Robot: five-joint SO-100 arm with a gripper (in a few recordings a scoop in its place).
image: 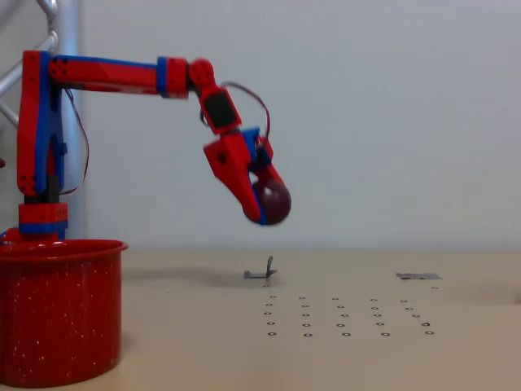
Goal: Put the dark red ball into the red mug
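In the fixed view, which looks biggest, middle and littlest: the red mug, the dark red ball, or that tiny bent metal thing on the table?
1. red mug, though it sits nearest the camera, which exaggerates it.
2. dark red ball, held in the pincer.
3. small bent metal piece on the table.

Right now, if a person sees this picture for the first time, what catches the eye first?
First, the red-and-blue arm reaching across from the left, its fingers closed on the dark red ball, held in the air well above the table. Next, the big speckled red mug at the bottom left corner, upright, apart from the ball.
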